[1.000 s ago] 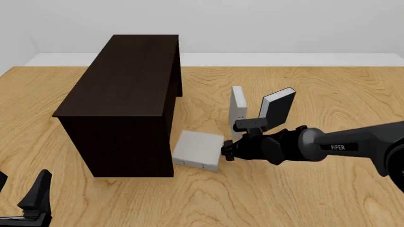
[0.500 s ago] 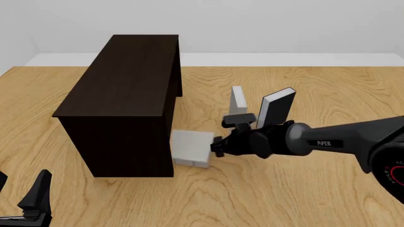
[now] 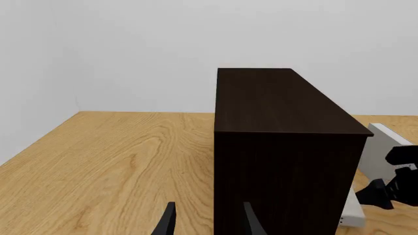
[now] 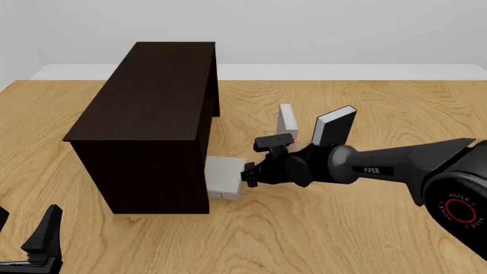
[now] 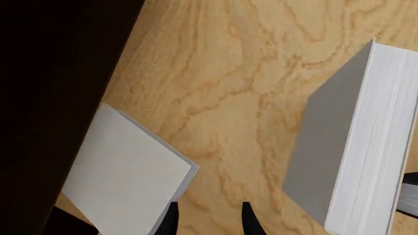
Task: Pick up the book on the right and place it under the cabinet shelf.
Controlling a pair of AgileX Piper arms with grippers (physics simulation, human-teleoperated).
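The light-grey book (image 4: 223, 184) lies flat on the table, its left part tucked into the bottom opening of the dark-brown cabinet shelf (image 4: 152, 114). My right gripper (image 4: 249, 174) is at the book's right edge, low over the table. In the right wrist view the fingers (image 5: 171, 219) stand apart with only bare wood between them, beside the book (image 5: 124, 176) and the cabinet (image 5: 58, 88). My left gripper (image 4: 27, 216) is open and empty at the near left, facing the cabinet (image 3: 281, 147).
A second grey book (image 4: 288, 121) stands upright behind my right arm, and it also shows in the right wrist view (image 5: 339, 142). A black-covered book (image 4: 333, 129) leans just right of it. The wooden table (image 4: 343, 240) reaches to a white wall.
My right gripper has moved left toward the cabinet, and the grey book has slid left with it, going further under the cabinet. The left arm has not moved.
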